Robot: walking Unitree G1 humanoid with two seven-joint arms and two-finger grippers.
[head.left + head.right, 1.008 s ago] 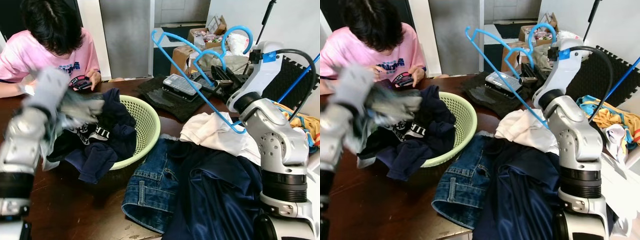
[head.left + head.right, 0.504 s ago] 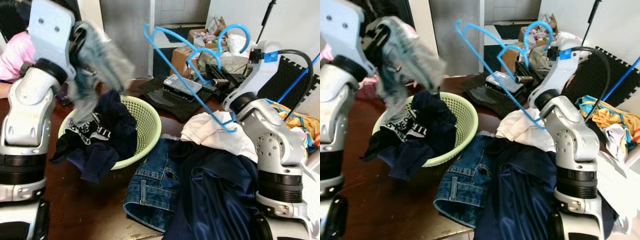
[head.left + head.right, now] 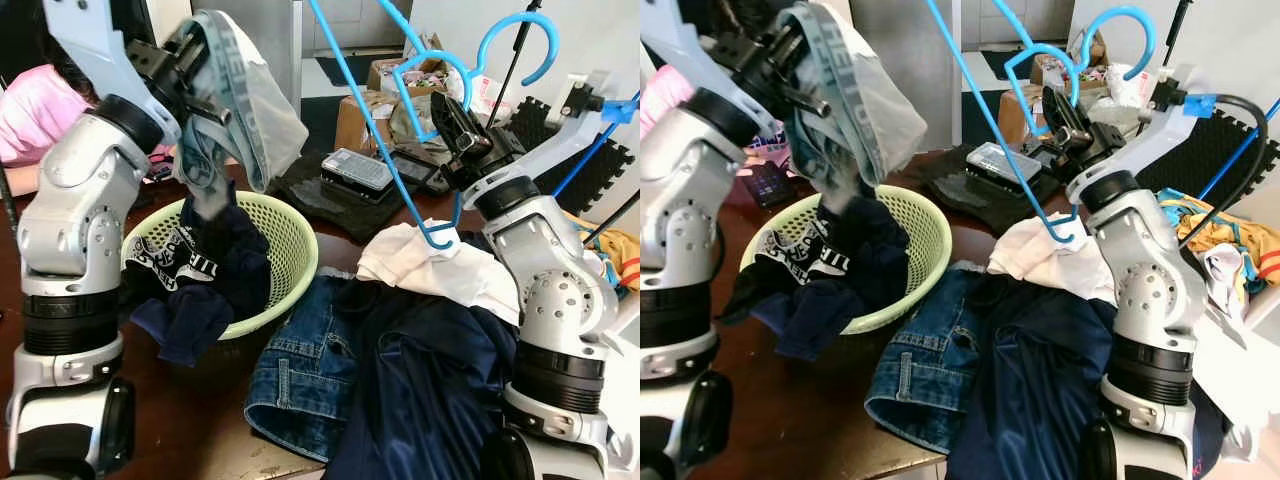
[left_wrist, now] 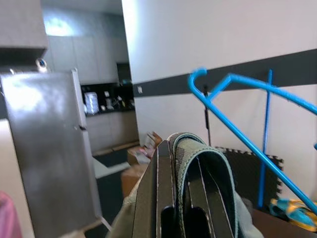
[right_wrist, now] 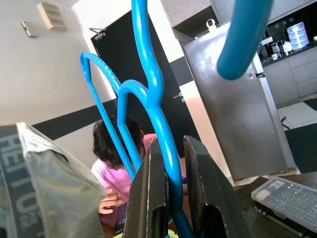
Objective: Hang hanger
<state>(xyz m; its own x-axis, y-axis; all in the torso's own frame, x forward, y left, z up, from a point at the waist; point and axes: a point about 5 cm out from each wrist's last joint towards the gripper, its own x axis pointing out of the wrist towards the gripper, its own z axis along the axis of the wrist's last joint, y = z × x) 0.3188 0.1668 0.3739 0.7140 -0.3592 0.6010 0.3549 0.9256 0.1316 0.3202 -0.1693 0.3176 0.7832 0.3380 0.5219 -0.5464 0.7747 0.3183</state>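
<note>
I have the blue hanger [image 3: 400, 130] clamped in my right gripper [image 3: 452, 112], the two black fingers [image 5: 148, 198] pinched on its neck just below the hook. It is up in the air above the far side of the table [image 3: 180, 420], over the white shirt [image 3: 430, 270]. My right arm is bent at the elbow with the forearm raised and turned inward toward the middle. The hook points up and away from me on my right; one long bar slants from a top corner high near the middle down to a curled end just above the white shirt.

My left arm is raised high on the left, and my left gripper [image 3: 790, 60] is closed on the waistband of a grey garment [image 3: 235, 105]. The cloth hangs down from the fingers toward the green laundry basket [image 3: 290, 250], which holds dark clothes. Between basket and right arm lie a pair of jeans [image 3: 300, 380] and a dark navy garment [image 3: 430, 390].

Behind my left arm sits a person in a pink top [image 3: 30, 110]. Farther back are a black tray with a small case [image 3: 358, 170] and cardboard boxes [image 3: 360, 115].
</note>
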